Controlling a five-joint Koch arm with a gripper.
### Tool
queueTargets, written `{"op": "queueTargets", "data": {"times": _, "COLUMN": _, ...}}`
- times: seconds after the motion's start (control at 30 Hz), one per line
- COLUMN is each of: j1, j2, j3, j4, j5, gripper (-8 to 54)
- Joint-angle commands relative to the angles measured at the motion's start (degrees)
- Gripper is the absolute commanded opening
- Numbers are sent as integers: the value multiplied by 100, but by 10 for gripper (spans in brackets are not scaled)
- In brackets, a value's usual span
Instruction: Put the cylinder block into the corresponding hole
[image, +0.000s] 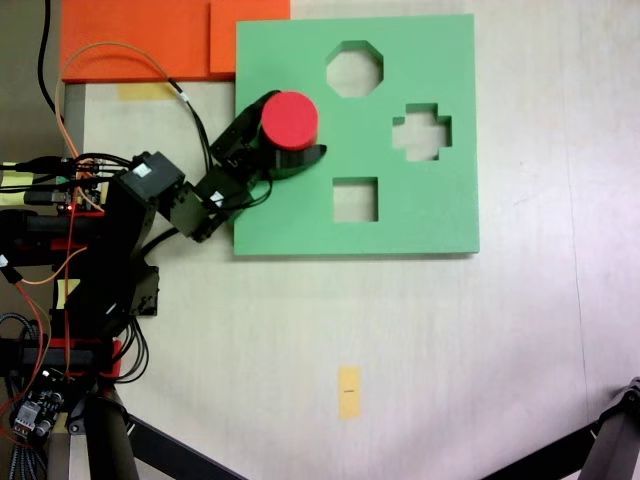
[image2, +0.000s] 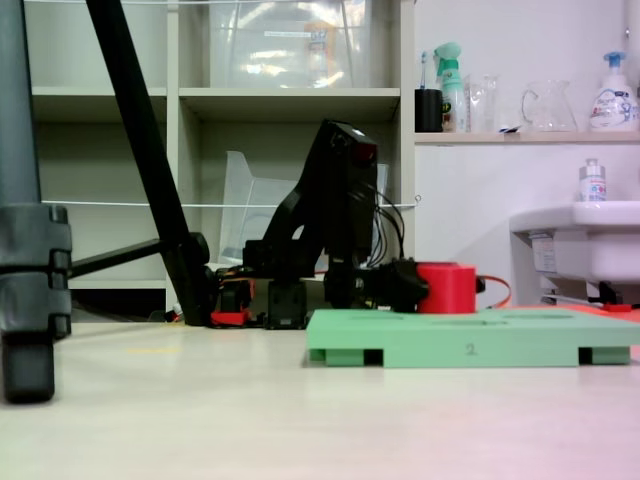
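The black gripper has its jaws clamped around the short bright red foam cylinder block, upper left of the square green foam board, seemingly just above it.

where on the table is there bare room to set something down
Free: the table below the green foam board, around the yellow tape mark, and the strip right of the board. Crowded: the left edge, with arm base and wires, and the board's left part, where the gripper holds the cylinder block.

Red cylinder block stands upright on green board.
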Motion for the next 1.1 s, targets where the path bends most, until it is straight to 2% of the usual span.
{"op": "queueTargets", "data": {"times": 0.0, "j1": -62, "j2": 114, "j3": 132, "j4": 615, "j5": 211, "gripper": 521}}
{"op": "queueTargets", "data": {"times": 0.27, "j1": -70, "j2": 132, "j3": 141, "j4": 554, "j5": 185, "gripper": 520}}
{"op": "queueTargets", "data": {"times": 0.37, "j1": -114, "j2": 501, "j3": 299, "j4": 246, "j5": 176, "gripper": 519}}
{"op": "queueTargets", "data": {"times": 0.43, "j1": -132, "j2": 1195, "j3": 659, "j4": 439, "j5": 185, "gripper": 517}}
{"op": "queueTargets", "data": {"times": 0.53, "j1": -141, "j2": 2575, "j3": 1037, "j4": 1406, "j5": 193, "gripper": 442}}
{"op": "queueTargets", "data": {"times": 0.6, "j1": -141, "j2": 3691, "j3": 1143, "j4": 2250, "j5": 185, "gripper": 414}}
{"op": "queueTargets", "data": {"times": 0.73, "j1": 70, "j2": 6601, "j3": 809, "j4": 6144, "j5": -123, "gripper": 400}}
{"op": "queueTargets", "data": {"times": 0.8, "j1": 483, "j2": 7655, "j3": 62, "j4": 8464, "j5": -1090, "gripper": 388}}
{"op": "queueTargets", "data": {"times": 0.87, "j1": 1090, "j2": 7734, "j3": -554, "j4": 9580, "j5": -2470, "gripper": 388}}
{"op": "queueTargets", "data": {"times": 0.97, "j1": 2241, "j2": 7726, "j3": -703, "j4": 9773, "j5": -5379, "gripper": 387}}
{"op": "queueTargets", "data": {"times": 1.07, "j1": 3164, "j2": 7726, "j3": -712, "j4": 9510, "j5": -6680, "gripper": 364}}
